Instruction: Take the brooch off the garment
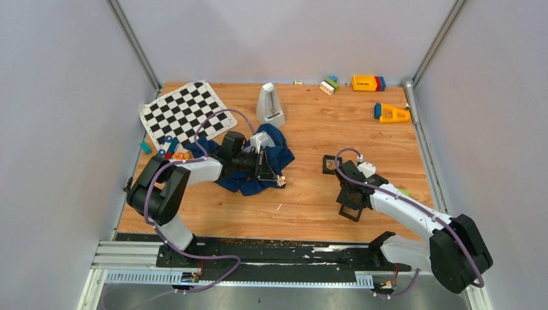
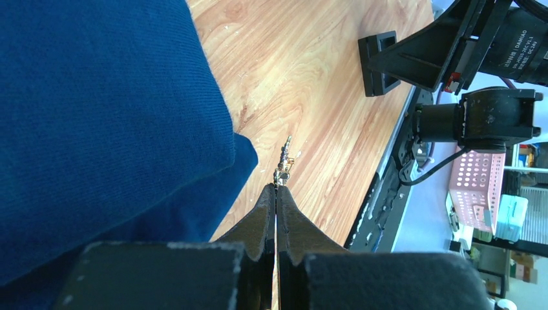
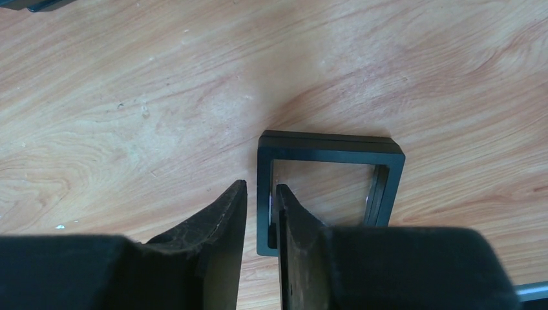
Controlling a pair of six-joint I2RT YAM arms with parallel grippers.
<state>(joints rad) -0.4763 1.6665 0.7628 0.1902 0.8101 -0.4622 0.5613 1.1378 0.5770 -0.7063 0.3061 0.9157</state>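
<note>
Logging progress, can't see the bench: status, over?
Left gripper shut on tiny gold-brown brooch, just off navy blue cloth T-shirt. Right gripper open astride small black square frame wall. Nothing blocking.

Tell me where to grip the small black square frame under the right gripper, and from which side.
Pinch one side wall of the black square frame, coming straight down: it lies flat and hollow, so one finger fits inside, one outside.

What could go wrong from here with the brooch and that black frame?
The left claw pinches the brooch only at its very tips, so it may slip onto the table. The right claw straddles one thin wall of the black frame; closing off-centre could tip or skid it.
</note>
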